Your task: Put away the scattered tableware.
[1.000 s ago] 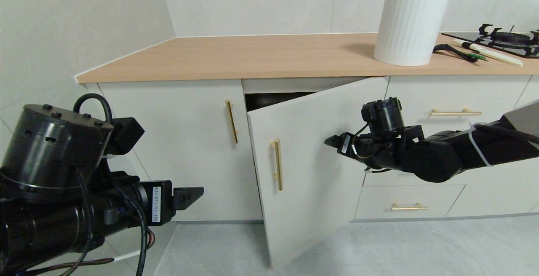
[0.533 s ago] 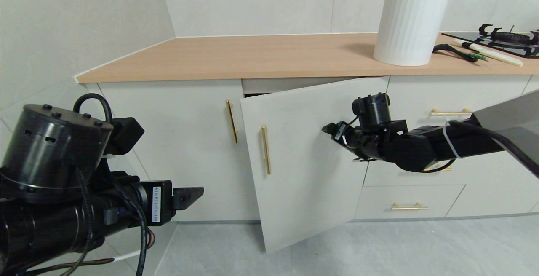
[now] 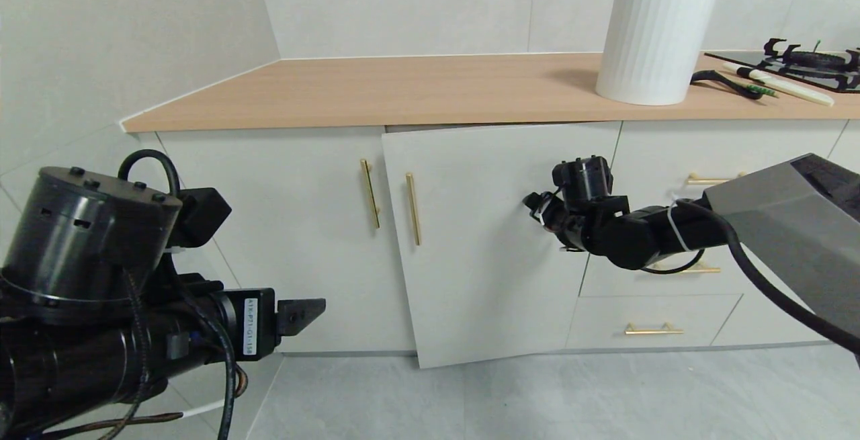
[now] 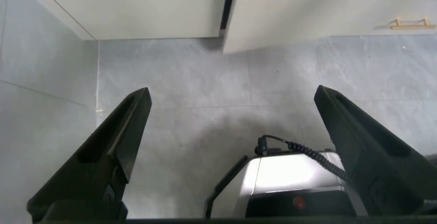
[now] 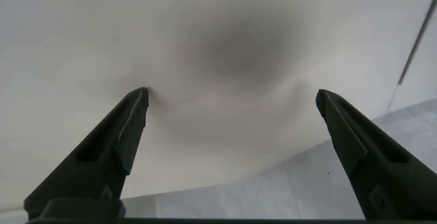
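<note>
The white cabinet door (image 3: 484, 238) with a gold handle (image 3: 412, 209) stands almost flush under the wooden counter, its lower corner still a little out. My right gripper (image 3: 534, 205) is open, and its fingertips (image 5: 140, 95) press flat against the door (image 5: 225, 46). My left gripper (image 3: 309, 309) hangs low at the left, open and holding nothing (image 4: 232, 98), above the grey floor. On the counter at the far right lie a black-handled utensil (image 3: 722, 82), a green-handled tool (image 3: 759, 89) and a long white utensil (image 3: 779, 85).
A tall white ribbed container (image 3: 655, 33) stands on the counter (image 3: 403, 91). A black stove grate (image 3: 806, 60) sits at the far right. Drawers with gold handles (image 3: 653, 329) lie right of the door, and another cabinet door (image 3: 289, 225) to its left.
The cabinet door has swung from clearly ajar to nearly shut, with my right gripper moving inward against it. The left arm has not moved.
</note>
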`<state>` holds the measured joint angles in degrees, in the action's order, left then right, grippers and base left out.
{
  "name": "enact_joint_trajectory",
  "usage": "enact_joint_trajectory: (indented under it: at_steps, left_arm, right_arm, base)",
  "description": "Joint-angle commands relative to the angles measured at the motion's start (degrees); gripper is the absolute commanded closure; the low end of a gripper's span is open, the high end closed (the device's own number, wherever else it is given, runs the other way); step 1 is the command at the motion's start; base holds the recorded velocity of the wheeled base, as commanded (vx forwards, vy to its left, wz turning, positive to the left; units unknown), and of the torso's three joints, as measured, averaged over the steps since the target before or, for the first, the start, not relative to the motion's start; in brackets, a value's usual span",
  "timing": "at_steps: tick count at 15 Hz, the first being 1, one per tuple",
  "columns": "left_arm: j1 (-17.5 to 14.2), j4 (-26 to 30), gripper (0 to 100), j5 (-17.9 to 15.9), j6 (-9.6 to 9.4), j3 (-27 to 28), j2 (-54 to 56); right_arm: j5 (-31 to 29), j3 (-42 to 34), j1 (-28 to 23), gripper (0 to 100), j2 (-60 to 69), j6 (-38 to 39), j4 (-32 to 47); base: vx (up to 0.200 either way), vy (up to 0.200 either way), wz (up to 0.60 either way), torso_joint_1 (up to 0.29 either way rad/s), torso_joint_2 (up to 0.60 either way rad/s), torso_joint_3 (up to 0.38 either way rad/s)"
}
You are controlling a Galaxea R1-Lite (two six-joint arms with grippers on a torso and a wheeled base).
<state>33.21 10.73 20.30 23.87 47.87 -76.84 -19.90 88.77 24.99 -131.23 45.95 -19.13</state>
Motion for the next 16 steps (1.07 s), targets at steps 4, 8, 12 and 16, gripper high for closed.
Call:
enact_joint_trajectory:
  at_steps: [4, 8, 12, 16]
  left_arm:
    - [0.0, 0.0, 0, -0.1, 0.04, -0.1, -0.1]
    - [0.0, 0.0, 0, 0.0, 0.04, -0.1, -0.2]
    - [0.0, 0.0, 0, -0.1, 0.04, -0.1, -0.2]
    - [0.0, 0.0, 0, -0.1, 0.04, -0.1, -0.2]
  right_arm:
    - [-3.0, 3.2, -1.2, 0, -4.0, -0.2, 0.3]
    - [-4.2, 4.5, -2.0, 0, -5.6, -0.2, 0.5]
    - [-5.2, 5.4, -2.2, 0, -6.4, -0.3, 0.9]
    - [-3.7, 1.9, -1.7, 0, -2.5, -0.2, 1.0]
  base:
    - [0.0, 0.0, 0.0, 0.0, 0.0, 0.0]
    - [0.0, 0.0, 0.0, 0.0, 0.0, 0.0]
    - [0.0, 0.0, 0.0, 0.0, 0.0, 0.0]
    - [0.0, 0.0, 0.0, 0.0, 0.0, 0.0]
